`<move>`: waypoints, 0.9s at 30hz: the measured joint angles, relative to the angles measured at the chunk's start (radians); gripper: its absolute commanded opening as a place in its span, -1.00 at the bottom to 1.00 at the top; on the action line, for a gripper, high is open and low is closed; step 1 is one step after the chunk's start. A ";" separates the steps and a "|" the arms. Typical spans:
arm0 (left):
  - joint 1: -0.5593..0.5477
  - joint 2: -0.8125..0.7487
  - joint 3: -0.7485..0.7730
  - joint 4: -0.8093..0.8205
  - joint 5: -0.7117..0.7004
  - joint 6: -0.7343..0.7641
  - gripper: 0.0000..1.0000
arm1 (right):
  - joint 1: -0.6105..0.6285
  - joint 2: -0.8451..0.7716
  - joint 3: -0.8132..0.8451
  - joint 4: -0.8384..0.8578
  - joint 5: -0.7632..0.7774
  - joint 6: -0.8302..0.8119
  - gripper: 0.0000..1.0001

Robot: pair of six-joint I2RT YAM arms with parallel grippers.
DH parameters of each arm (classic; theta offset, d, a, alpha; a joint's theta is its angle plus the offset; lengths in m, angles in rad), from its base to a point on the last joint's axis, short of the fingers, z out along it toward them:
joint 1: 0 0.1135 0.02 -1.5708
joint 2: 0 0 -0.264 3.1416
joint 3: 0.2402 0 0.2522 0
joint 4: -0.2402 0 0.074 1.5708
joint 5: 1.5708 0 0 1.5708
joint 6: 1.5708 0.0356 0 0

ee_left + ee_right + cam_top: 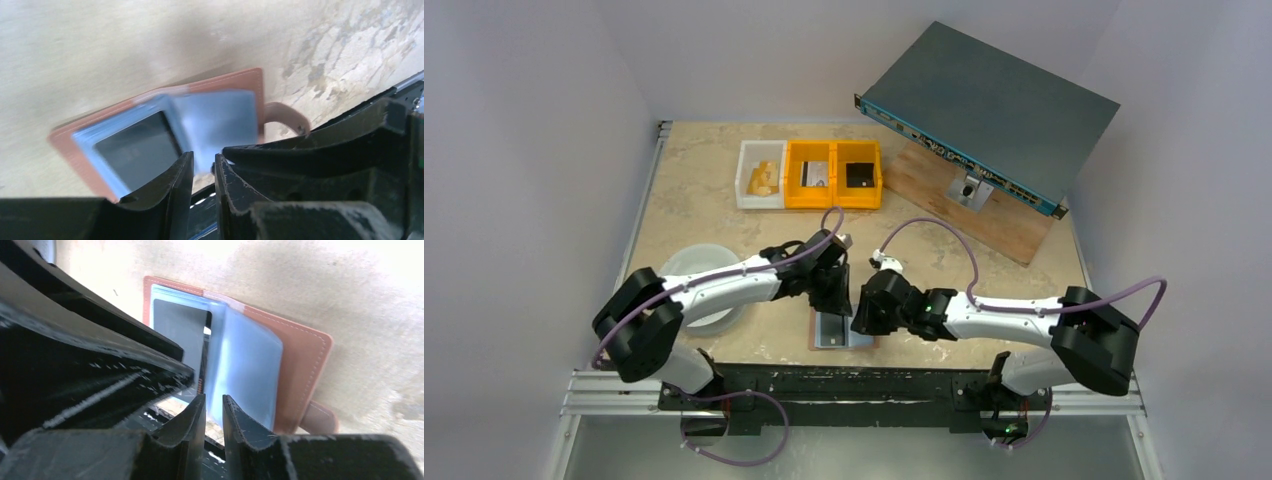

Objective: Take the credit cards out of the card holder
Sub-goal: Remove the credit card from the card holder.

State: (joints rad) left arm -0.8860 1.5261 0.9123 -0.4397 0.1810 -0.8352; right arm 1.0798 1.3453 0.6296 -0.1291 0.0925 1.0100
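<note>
The card holder (844, 335) lies open near the table's front edge, pinkish-tan with pale blue inner faces. A pale blue leaf (247, 365) stands up from its fold, also seen as the leaf (220, 122) in the left wrist view. A dark grey face shows in the pocket window (180, 335); I cannot tell whether it is one of the credit cards. My left gripper (832, 295) hovers over the holder's far side, jaws a narrow gap apart (204, 165), nothing between. My right gripper (866, 315) is at the holder's right, narrowly open (214, 405), tips at the leaf's lower edge.
Two yellow bins (834, 173) and a white bin (760, 175) stand at the back. A white bowl (702, 262) sits under the left arm. A grey electronics box (989, 105) rests tilted on a wooden board (984, 215) at the back right. The black rail (854, 385) runs just below the holder.
</note>
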 measured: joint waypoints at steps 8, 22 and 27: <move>0.087 -0.139 -0.153 -0.043 -0.043 0.021 -0.57 | 0.000 0.072 0.000 0.098 -0.050 0.011 -0.41; 0.088 -0.134 -0.176 -0.035 -0.043 0.027 -0.70 | -0.046 0.142 -0.018 0.209 -0.118 0.024 -0.35; 0.088 -0.104 -0.176 -0.021 -0.036 0.027 -0.72 | -0.063 0.160 -0.039 0.251 -0.144 0.027 -0.37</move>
State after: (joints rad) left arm -0.7979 1.4220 0.7364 -0.4603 0.1452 -0.8078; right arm 1.0172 1.5051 0.5907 0.1215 -0.0513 1.0374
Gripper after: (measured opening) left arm 0.144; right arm 0.321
